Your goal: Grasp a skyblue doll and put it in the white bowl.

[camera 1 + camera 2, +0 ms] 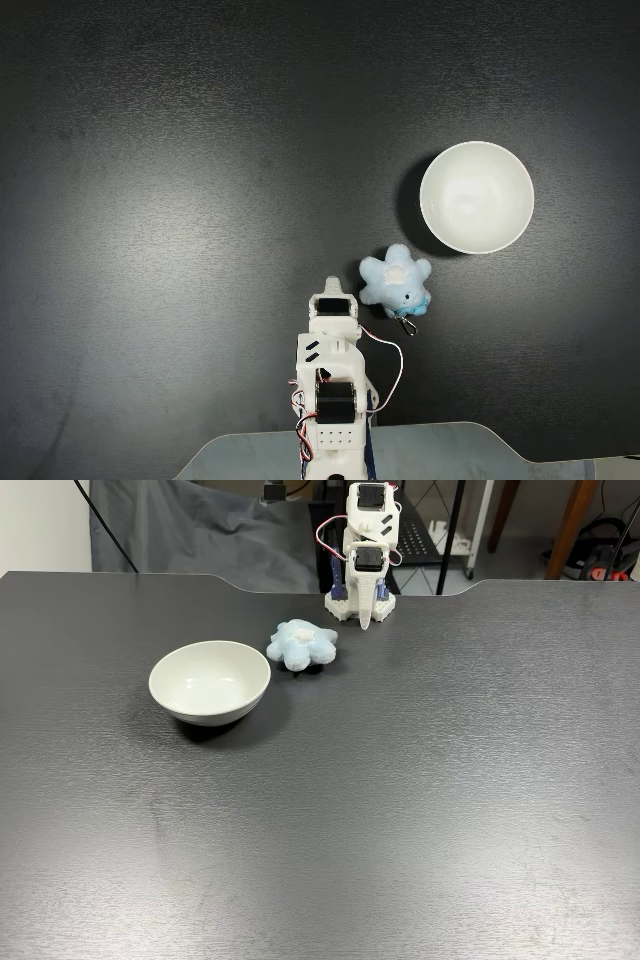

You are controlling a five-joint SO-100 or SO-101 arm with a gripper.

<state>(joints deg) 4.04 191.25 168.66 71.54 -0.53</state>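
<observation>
Black matte bench (180, 200) all around, and the skyblue doll (396, 281) is lying flat on it, whitish centre up, its little metal clasp pointing toward the arm's side in a fixed view from above. The white bowl (476, 197) sits just up and to the right of it there, near but not touching, upright with nothing inside. From a fixed view across the bench, the doll (301, 644) lies between the bowl (210, 683) and the white arm's base, bowl to the left, arm to the right. The arm is folded up on itself at the bench edge, and the claw (364, 620) points down at a slant with its tip close above the surface, fingers pressed together, holding nothing. From above, the claw (332, 286) sits just left of the doll, apart from it.
</observation>
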